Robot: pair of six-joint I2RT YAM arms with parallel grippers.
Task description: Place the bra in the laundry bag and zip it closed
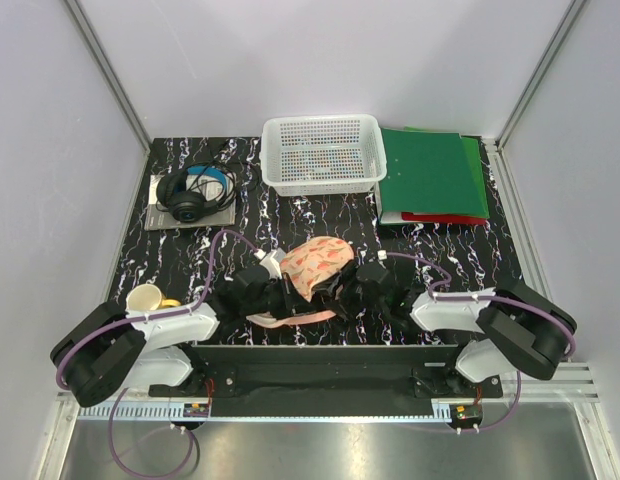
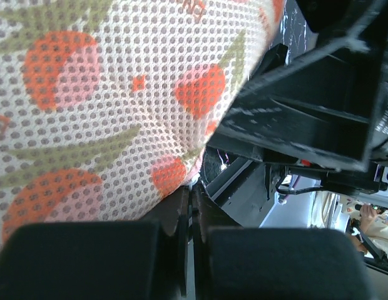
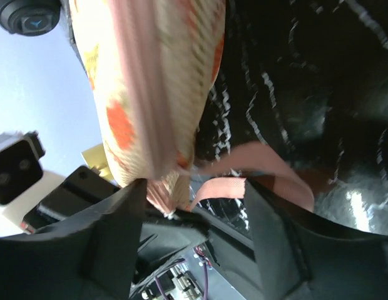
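Note:
The laundry bag (image 1: 317, 262), peach mesh with red-orange print, is lifted off the black marbled table between both grippers. My left gripper (image 1: 288, 292) is shut, pinching the bag's lower edge (image 2: 193, 181), and the printed mesh (image 2: 106, 94) fills that view. My right gripper (image 3: 194, 203) stands open around the bag's end (image 3: 150, 81). Its pink zip edge (image 3: 141, 106) and a salmon ribbon handle (image 3: 244, 178) lie between the fingers (image 3: 119, 219). A pink band (image 1: 290, 320) curves on the table under the bag. The bra is hidden.
A white mesh basket (image 1: 323, 152) stands at the back centre, with green folders (image 1: 430, 172) over a red one (image 1: 445, 217) to its right. Black headphones (image 1: 195, 195) rest on a grey pad at the back left. A cream cup (image 1: 145, 298) sits by the left arm.

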